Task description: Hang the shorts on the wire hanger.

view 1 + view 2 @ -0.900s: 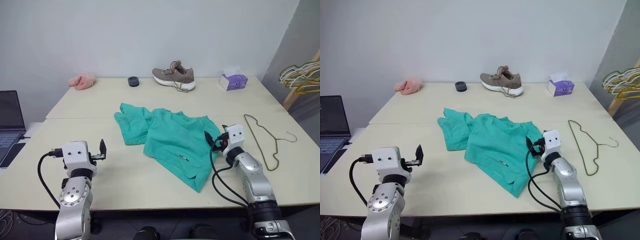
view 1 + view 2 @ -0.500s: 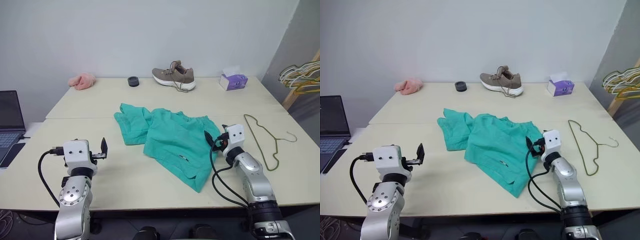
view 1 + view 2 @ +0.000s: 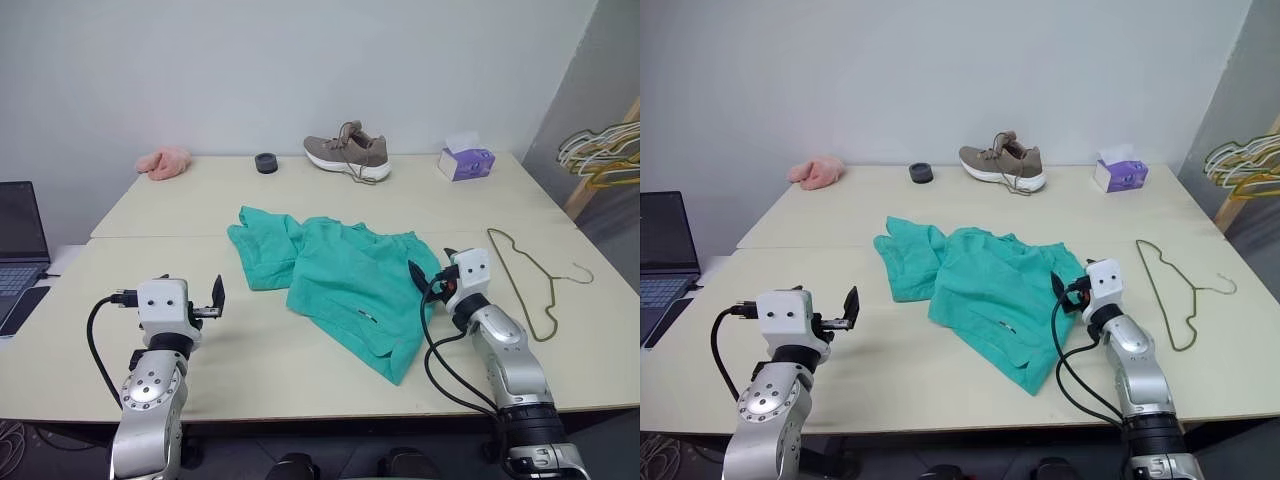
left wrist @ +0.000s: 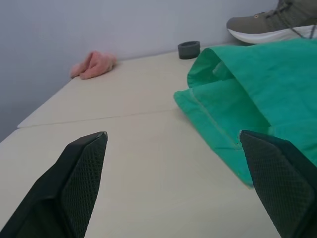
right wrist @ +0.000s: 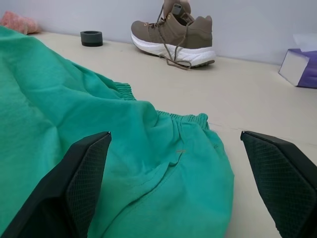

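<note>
The green shorts [image 3: 345,285] lie crumpled on the bench [image 3: 250,200]. Beside them, both claws, left [image 3: 212,300] and right [image 3: 428,266], are spread wide, holding nothing.

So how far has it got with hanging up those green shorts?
Nothing looks done yet. The shorts lie crumpled on the table, and the wire hanger lies flat beside them, untouched. Both the left claw and right claw are open and empty, the right one at the shorts' edge. Grasping and hanging remain.
</note>
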{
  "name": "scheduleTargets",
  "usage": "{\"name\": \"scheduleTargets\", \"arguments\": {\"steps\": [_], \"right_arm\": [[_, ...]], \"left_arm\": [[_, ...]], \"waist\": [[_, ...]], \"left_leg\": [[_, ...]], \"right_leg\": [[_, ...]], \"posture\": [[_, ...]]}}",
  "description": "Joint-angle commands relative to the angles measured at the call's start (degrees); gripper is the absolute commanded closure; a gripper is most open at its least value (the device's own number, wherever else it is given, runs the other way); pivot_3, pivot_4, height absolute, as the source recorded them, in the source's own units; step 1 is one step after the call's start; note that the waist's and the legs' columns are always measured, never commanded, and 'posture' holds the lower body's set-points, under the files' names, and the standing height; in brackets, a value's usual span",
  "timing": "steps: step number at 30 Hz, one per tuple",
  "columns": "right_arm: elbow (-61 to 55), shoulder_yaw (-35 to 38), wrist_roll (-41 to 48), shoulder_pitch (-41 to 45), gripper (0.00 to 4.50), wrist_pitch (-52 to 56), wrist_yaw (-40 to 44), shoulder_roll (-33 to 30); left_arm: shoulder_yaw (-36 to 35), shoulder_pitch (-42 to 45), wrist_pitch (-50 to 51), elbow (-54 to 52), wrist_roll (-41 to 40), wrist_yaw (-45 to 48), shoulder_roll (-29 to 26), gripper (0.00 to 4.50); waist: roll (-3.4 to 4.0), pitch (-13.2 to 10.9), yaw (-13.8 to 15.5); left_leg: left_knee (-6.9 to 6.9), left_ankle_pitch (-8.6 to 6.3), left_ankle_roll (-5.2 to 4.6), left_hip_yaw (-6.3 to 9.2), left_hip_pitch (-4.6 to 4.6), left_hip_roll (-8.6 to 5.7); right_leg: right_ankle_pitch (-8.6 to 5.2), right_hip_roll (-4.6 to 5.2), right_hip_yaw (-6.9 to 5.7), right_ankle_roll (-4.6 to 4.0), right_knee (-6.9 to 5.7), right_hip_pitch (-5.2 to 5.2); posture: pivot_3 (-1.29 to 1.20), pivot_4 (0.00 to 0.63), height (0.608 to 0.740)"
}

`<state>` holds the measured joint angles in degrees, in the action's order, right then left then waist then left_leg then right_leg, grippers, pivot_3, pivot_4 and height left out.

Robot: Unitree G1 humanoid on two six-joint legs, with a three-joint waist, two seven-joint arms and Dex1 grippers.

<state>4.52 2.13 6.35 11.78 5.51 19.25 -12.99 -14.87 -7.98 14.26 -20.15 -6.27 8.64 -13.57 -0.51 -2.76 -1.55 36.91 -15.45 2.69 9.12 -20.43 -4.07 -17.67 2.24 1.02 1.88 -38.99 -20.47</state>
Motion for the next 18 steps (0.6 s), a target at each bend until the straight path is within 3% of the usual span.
{"name": "scheduleTargets", "arguments": {"steps": [1, 7, 15, 18], "right_arm": [[-3.09, 0.79, 1.11, 0.03, 0.03, -1.13, 0.91, -0.73], [-9.18, -0.54, 6.25, -2.49, 0.03, 2.13, 10.39, -4.62], [-26.16, -0.78, 19.33, -13.43, 0.03, 15.87, 32.96, -25.08], [-29.21, 0.63, 21.82, -15.99, 0.03, 18.28, 36.87, -30.98]], "left_arm": [[1.50, -0.79, -2.82, -4.73, -4.43, 5.59, -0.79, 0.00], [8.38, 0.38, 2.24, -7.13, -9.55, 14.90, -4.08, 0.00], [22.55, 9.11, 17.22, -6.69, -20.51, 35.74, -14.48, 0.00], [25.83, 12.66, 19.64, -4.71, -21.72, 39.59, -15.94, 0.00]], "waist": [[0.01, -0.01, -0.03], [0.08, -0.05, -0.12], [0.36, -0.15, -1.39], [0.36, -0.18, -2.24]], "left_leg": [[0.00, 0.00, 0.00, -0.01, 0.00, 0.00], [0.01, 0.00, -0.01, -0.02, -0.03, 0.00], [0.03, -0.08, -0.15, -0.21, -0.04, 0.10], [0.04, -0.11, -0.19, -0.27, -0.04, 0.12]], "right_leg": [[0.00, 0.00, 0.01, 0.00, 0.01, 0.00], [-0.01, 0.00, -0.01, 0.01, 0.03, 0.01], [-0.05, -0.01, -0.02, 0.02, 0.11, 0.06], [-0.06, -0.02, -0.02, 0.02, 0.13, 0.09]], "posture": [[-0.04, 0.000, 0.740], [-0.09, 0.000, 0.740], [-0.19, 0.000, 0.740], [-0.21, 0.000, 0.740]]}}
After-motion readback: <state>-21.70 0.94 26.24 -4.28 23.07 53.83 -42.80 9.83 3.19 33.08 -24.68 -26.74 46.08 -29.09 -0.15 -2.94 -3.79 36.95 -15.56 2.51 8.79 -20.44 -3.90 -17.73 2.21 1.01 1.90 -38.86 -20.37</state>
